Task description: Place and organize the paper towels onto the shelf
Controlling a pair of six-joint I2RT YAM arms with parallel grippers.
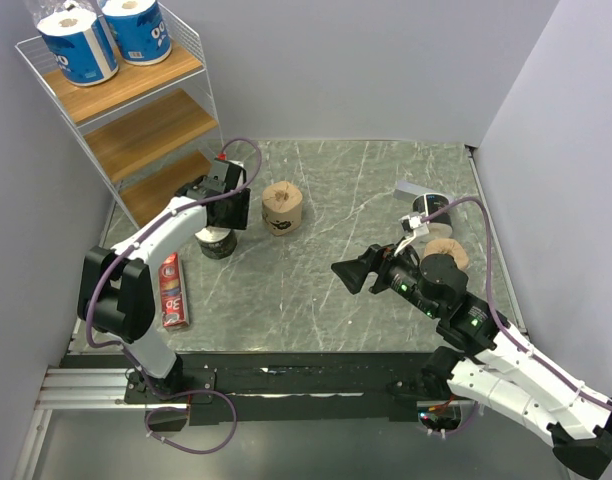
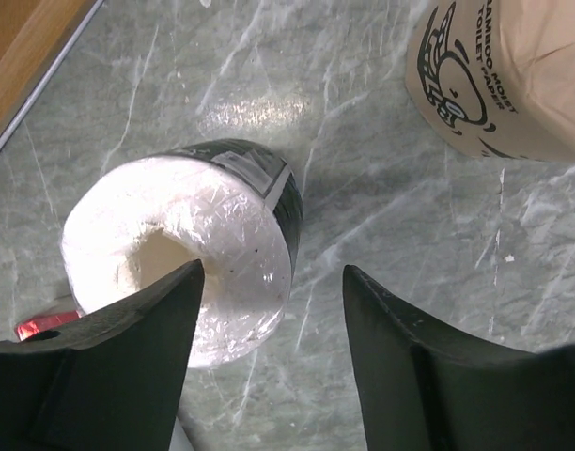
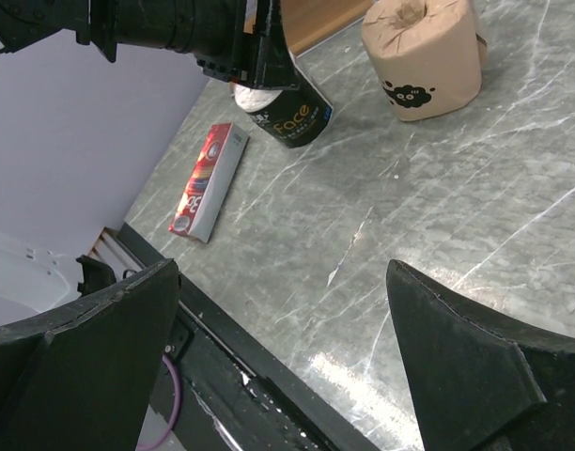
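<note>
Two blue-wrapped paper towel rolls stand on the top board of the white wire shelf. My left gripper is open, just above a black-wrapped roll on the table; one finger overlaps its white end and nothing is gripped. A tan roll stands just to its right. My right gripper is open and empty above mid-table. Behind it are a second black roll and a second tan roll.
A flat red box lies near the left front edge. A small grey block lies at the right rear. The shelf's lowest board is close to the left of the black roll. Grey walls enclose the table.
</note>
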